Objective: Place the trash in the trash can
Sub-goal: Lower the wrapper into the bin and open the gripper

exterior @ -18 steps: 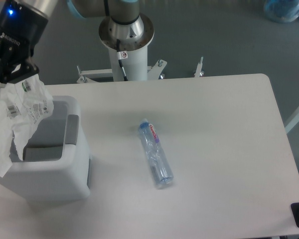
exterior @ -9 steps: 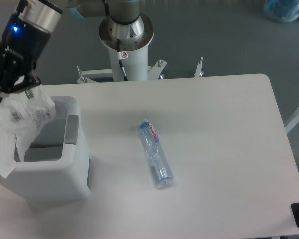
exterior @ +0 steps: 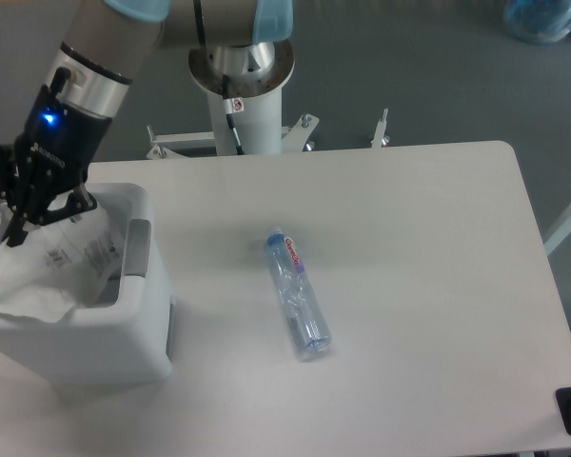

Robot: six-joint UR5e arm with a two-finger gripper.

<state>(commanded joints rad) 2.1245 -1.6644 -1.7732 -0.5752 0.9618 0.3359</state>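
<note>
In the fixed camera's view, the gripper (exterior: 44, 211) hangs over the open top of the white trash can (exterior: 124, 328) at the table's (exterior: 419, 286) left edge, its 2 fingers pointing down into the crumpled translucent-white wrapper (exterior: 52, 271); whether they pinch it or stand apart from it cannot be told from here. The wrapper fills the bin's mouth, 1 fold spilling over the left rim. The clear bottle (exterior: 297, 295) with its red-pink label lies on its side mid-table, well apart from the bin, cap end pointing away from the camera
</note>
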